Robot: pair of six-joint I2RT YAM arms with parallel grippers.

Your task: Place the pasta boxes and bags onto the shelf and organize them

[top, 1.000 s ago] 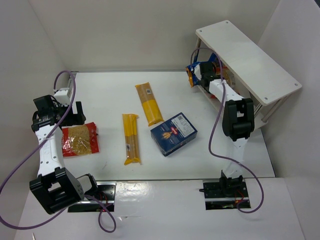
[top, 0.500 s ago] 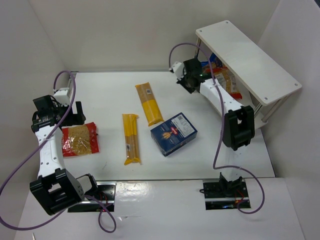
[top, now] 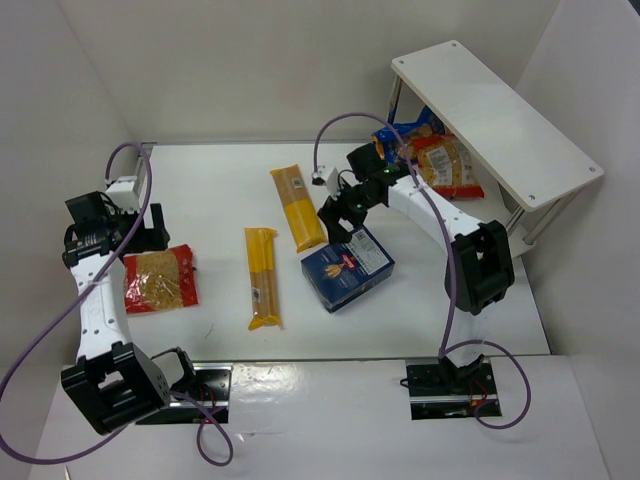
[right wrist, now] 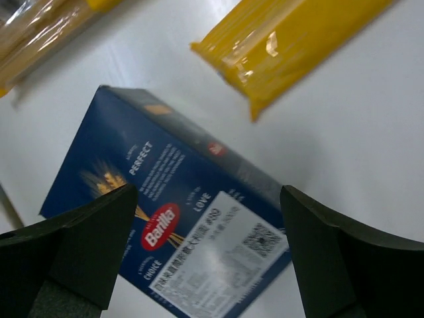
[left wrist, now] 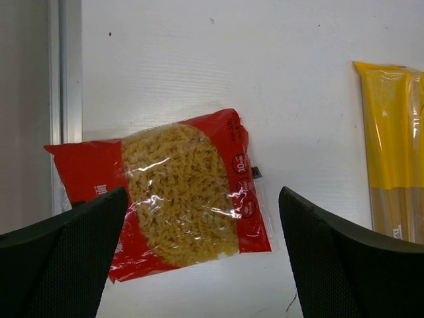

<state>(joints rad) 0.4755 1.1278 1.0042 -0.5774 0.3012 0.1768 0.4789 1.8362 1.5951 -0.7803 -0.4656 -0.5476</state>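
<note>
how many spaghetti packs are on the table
2: the near spaghetti pack lies left of the blue box; the far spaghetti pack lies just beyond them. None seems hidden.

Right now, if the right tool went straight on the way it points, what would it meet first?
Most likely the dark blue pasta box: the wrist view shows it centred between the fingers of the open right tool, the yellow spaghetti pack off to one side. The gap to it is unclear.
</note>
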